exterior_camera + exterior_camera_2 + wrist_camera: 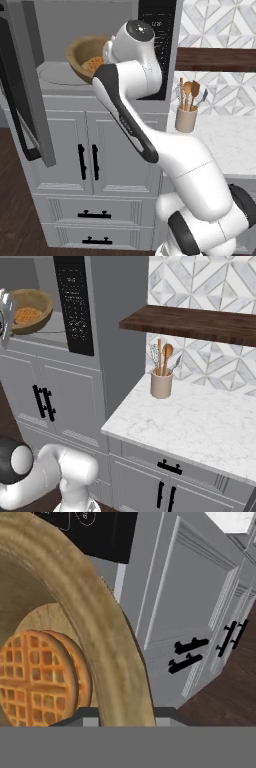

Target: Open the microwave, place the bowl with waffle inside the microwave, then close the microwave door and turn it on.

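Now gripper [127, 714] clamped on rim of bowl with waffle [85, 57], tilted at open microwave [65, 75] mouth; microwave door [30, 100] swung left.

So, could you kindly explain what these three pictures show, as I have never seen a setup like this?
This is a rendered kitchen with a white robot arm on a driving base. Two pictures come from cameras on that base, behind the arm to its left and right. The third comes from a camera on the hand, looking along the gripper, which is closed on the rim of the wooden bowl with waffle. The bowl is tilted and held at the opening of the microwave, whose door stands open. On the marble counter stands a beige crock of utensils.
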Robot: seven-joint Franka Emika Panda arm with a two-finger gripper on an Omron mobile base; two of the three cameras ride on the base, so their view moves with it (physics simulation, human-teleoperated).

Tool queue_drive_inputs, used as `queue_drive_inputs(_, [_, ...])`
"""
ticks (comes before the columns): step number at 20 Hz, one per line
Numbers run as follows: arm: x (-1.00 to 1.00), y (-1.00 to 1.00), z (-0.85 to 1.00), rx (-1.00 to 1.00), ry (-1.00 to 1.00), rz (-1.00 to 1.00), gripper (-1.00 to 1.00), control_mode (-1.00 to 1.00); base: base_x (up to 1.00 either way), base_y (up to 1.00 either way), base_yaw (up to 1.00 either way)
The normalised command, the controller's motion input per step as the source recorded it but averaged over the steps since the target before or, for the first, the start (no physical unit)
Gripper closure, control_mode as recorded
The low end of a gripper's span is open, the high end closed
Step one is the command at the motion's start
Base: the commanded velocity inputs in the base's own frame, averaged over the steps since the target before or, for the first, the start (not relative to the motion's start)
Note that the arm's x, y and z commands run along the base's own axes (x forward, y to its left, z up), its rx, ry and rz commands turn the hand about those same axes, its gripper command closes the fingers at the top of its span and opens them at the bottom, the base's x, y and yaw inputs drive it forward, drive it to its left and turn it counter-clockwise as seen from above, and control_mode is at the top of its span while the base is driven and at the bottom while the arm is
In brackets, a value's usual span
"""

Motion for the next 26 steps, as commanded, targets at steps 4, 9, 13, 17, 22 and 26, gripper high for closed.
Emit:
queue_drive_inputs(4, [0.67, 0.07, 0.03, 0.0, 0.01, 0.0, 1.0, -1.0, 0.0, 0.0, 0.0])
queue_drive_inputs(9, [0.68, 0.16, 0.0, -0.02, 0.04, 0.0, 1.0, -1.0, 0.0, 0.0, 0.0])
queue_drive_inputs(13, [0.73, 0.55, 0.0, -0.08, 0.08, -0.01, 1.0, -1.0, 0.0, 0.0, 0.0])
queue_drive_inputs(17, [0.7, 0.43, -0.02, -0.07, 0.06, -0.06, 1.0, -1.0, 0.0, 0.0, 0.0])
queue_drive_inputs(22, [0.67, 0.02, -0.09, -0.03, 0.04, -0.07, 1.0, -1.0, 0.0, 0.0, 0.0])
queue_drive_inputs(26, [0.54, 0.0, -0.24, -0.02, 0.0, -0.04, 1.0, -1.0, 0.0, 0.0, 0.0])
